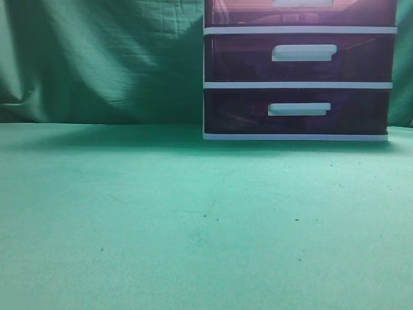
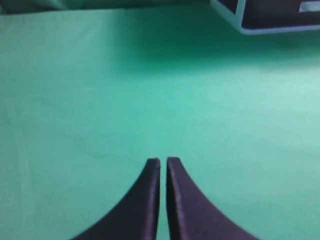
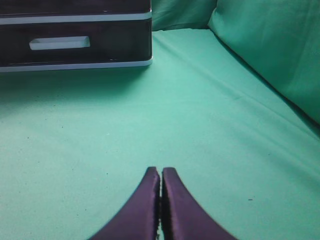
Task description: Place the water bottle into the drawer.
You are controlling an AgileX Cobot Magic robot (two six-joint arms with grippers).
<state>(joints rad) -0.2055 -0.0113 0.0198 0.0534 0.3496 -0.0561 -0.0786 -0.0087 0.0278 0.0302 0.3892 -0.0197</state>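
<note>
The white-framed drawer unit stands at the back right of the exterior view. Its uppermost visible drawer (image 1: 300, 13), translucent reddish-brown with a white bar handle, is cut off by the top edge and looks closed. The water bottle is not in any view. My left gripper (image 2: 163, 160) is shut and empty over the bare green cloth. My right gripper (image 3: 161, 170) is shut and empty over the cloth, with the unit's bottom drawer (image 3: 75, 45) ahead to its upper left. Neither gripper shows in the exterior view.
Two alike drawers, the middle drawer (image 1: 298, 57) and the lowest drawer (image 1: 297, 111), sit below the top one. A corner of the unit (image 2: 272, 17) shows at the upper right of the left wrist view. Green cloth (image 1: 161, 213) covers the table; a green backdrop (image 1: 97, 58) hangs behind.
</note>
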